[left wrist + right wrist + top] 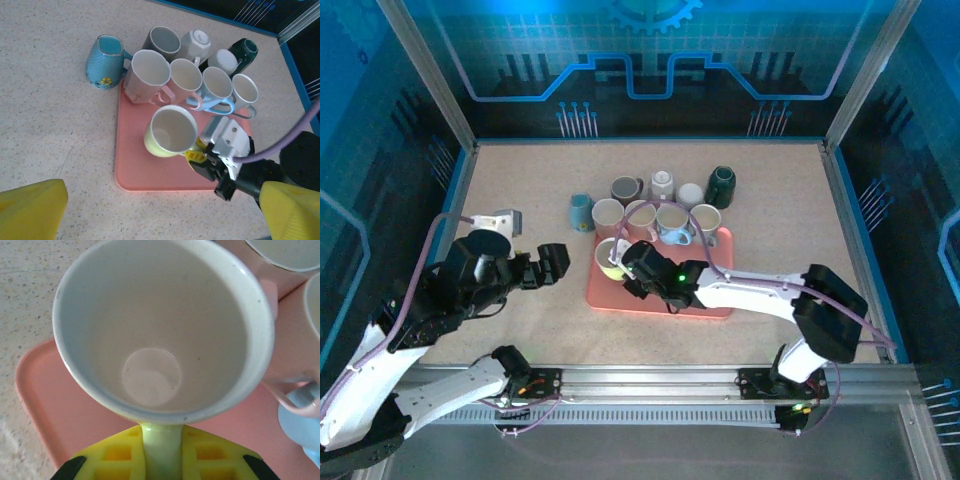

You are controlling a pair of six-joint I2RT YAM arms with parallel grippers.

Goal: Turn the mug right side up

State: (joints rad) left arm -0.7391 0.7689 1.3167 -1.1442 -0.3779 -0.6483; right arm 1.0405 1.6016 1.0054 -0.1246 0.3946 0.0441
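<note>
— What is lying on the worktop [520, 190]?
— A pink tray [132, 172] is carrying a cluster of mugs [185, 75]. The yellow-green mug [170, 131] is being held mouth up above the tray's left side.
— And the arms?
— The right fingers [115, 457] are pinching that mug's handle. The left fingers [35, 207] are hanging spread wide over the worktop, left of the tray.
— Any markings?
— A small yellow flower [105, 80] is showing on the blue mug [102, 57] beside the tray.

A pink tray [131, 172] sits on a speckled table [45, 125], pale mugs [184, 77] crowding its far edge. A teal flowered mug [104, 61] sits just off its corner, and a dark green mug [243, 51] beyond.
</note>
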